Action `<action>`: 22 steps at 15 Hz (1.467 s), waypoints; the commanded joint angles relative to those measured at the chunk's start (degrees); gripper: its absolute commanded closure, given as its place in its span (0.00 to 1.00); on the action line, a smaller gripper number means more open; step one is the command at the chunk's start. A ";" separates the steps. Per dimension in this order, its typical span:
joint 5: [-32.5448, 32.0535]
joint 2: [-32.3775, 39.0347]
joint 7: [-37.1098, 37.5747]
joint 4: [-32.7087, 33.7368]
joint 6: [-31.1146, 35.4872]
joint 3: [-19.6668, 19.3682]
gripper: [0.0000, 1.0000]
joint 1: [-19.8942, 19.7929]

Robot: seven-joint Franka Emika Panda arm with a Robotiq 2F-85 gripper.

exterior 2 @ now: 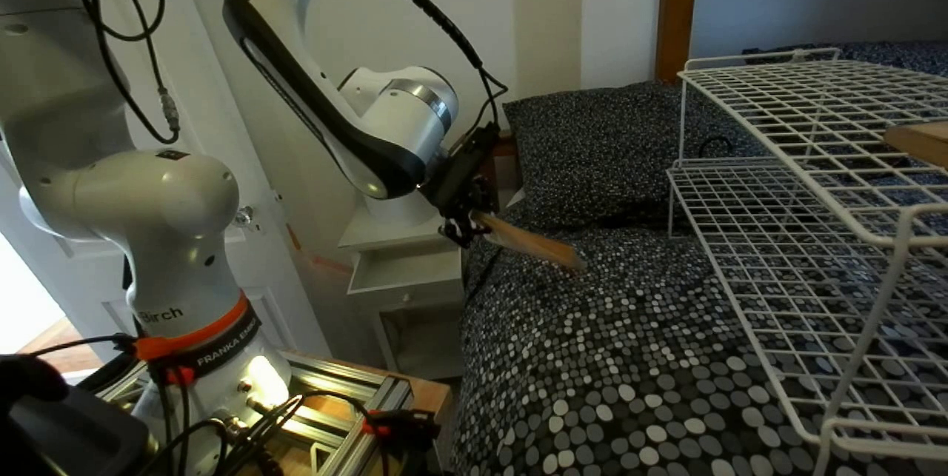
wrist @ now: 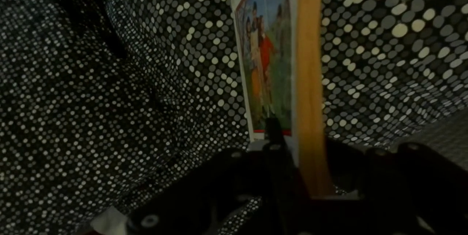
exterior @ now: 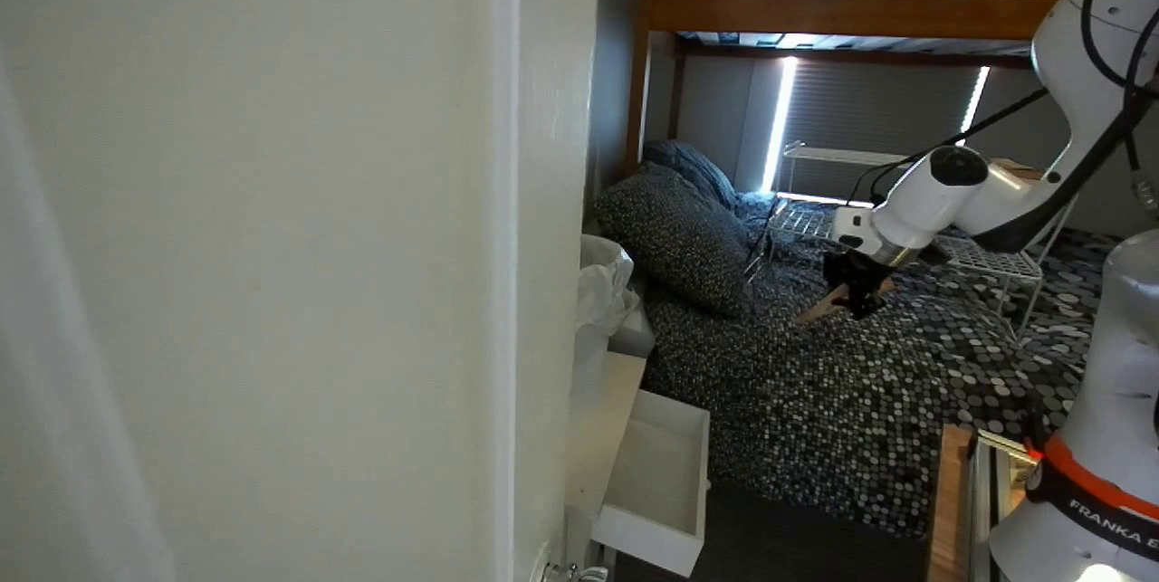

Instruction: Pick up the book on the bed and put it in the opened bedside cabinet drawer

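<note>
My gripper (wrist: 301, 143) is shut on the book (wrist: 267, 52), with one dark finger on its cover and the other by its far side, partly hidden. The book has a pale cover with a coloured picture and thick yellowish page edges. In both exterior views the book (exterior: 822, 305) (exterior 2: 533, 243) sticks out from the gripper (exterior: 856, 288) (exterior 2: 468, 218), tilted downward, above the speckled bed (exterior: 815, 419) (exterior 2: 592, 365). The white bedside cabinet (exterior: 611, 428) (exterior 2: 370, 235) stands beside the bed. Its drawer (exterior: 647, 539) (exterior 2: 407, 297) is pulled open; its visible inside holds nothing.
A white wire rack (exterior 2: 778, 158) stands on the bed, with a wooden piece (exterior 2: 918, 141) on it. A dark pillow (exterior: 675, 233) lies at the bed's head. A white bagged bin (exterior: 602, 283) stands on the cabinet. A pale door (exterior: 272, 247) fills much of an exterior view.
</note>
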 commanded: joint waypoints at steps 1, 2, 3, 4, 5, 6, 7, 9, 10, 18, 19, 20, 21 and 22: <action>-5.86 -7.64 -0.55 -8.57 -8.69 5.61 0.96 3.36; -7.05 -8.34 -0.47 -10.70 -10.14 7.46 0.96 4.24; -7.92 -8.82 -0.37 -13.18 -11.27 9.42 0.96 5.34; -12.55 -1.44 7.99 -7.74 -7.28 11.85 0.96 8.30; -14.48 -2.02 10.07 -9.38 -8.46 13.90 0.96 10.28; -17.22 -3.00 13.33 -9.71 -10.47 15.97 0.96 12.29; -18.93 -2.80 15.80 -9.65 -11.61 18.09 0.96 14.27; -14.85 -1.85 15.76 -9.14 -13.62 22.18 0.96 18.61; -14.43 -0.52 17.26 -9.04 -14.13 24.24 0.96 20.47; -14.41 11.62 31.95 -8.94 -17.14 33.53 0.96 28.18; -16.67 11.75 34.34 -8.90 -17.86 34.45 0.96 28.38; -14.15 10.62 30.38 -8.84 -16.03 33.30 0.85 27.54; -14.45 11.33 31.50 -8.75 -16.31 33.82 0.85 27.70; -14.46 11.71 31.88 -8.63 -16.42 34.10 0.85 27.83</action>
